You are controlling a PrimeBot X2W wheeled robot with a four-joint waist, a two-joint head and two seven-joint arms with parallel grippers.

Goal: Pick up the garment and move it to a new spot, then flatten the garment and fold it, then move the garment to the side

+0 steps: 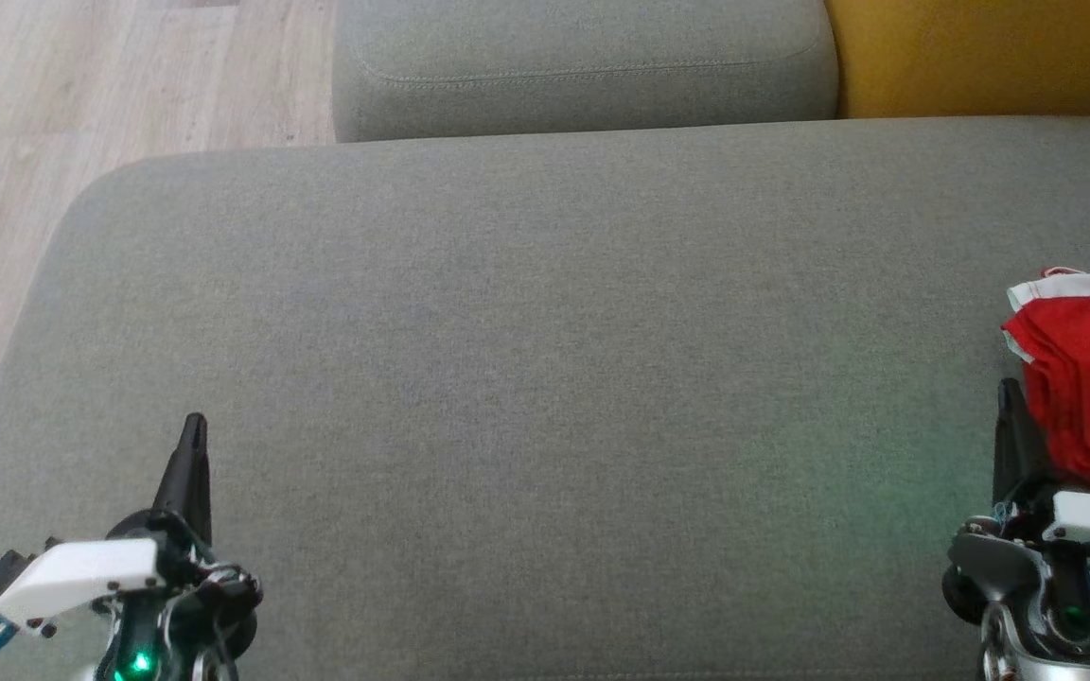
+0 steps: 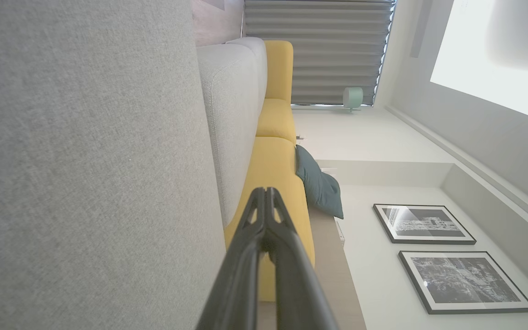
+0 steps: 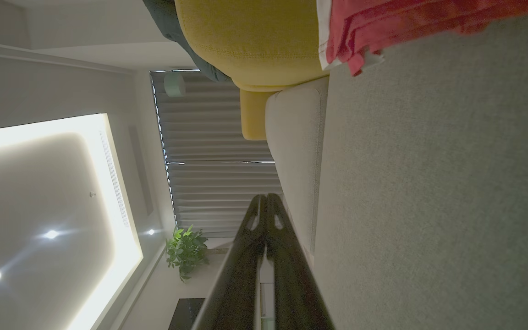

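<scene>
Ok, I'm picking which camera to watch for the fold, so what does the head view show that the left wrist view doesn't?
Head view, not left wrist: the red garment at the right edge of the grey cushion, with the shut right gripper beside it. Left wrist view, not head: two framed pictures, a teal pillow and slatted blinds. Both: the grey cushion, the yellow cushion and the shut left gripper.

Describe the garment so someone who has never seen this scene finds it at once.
Start from the wide grey fabric sofa seat. At its right edge, beside the right gripper, lies a folded red cloth garment with white trim. Its bright red stands out against the grey seat and the mustard-yellow cushion behind.
</scene>
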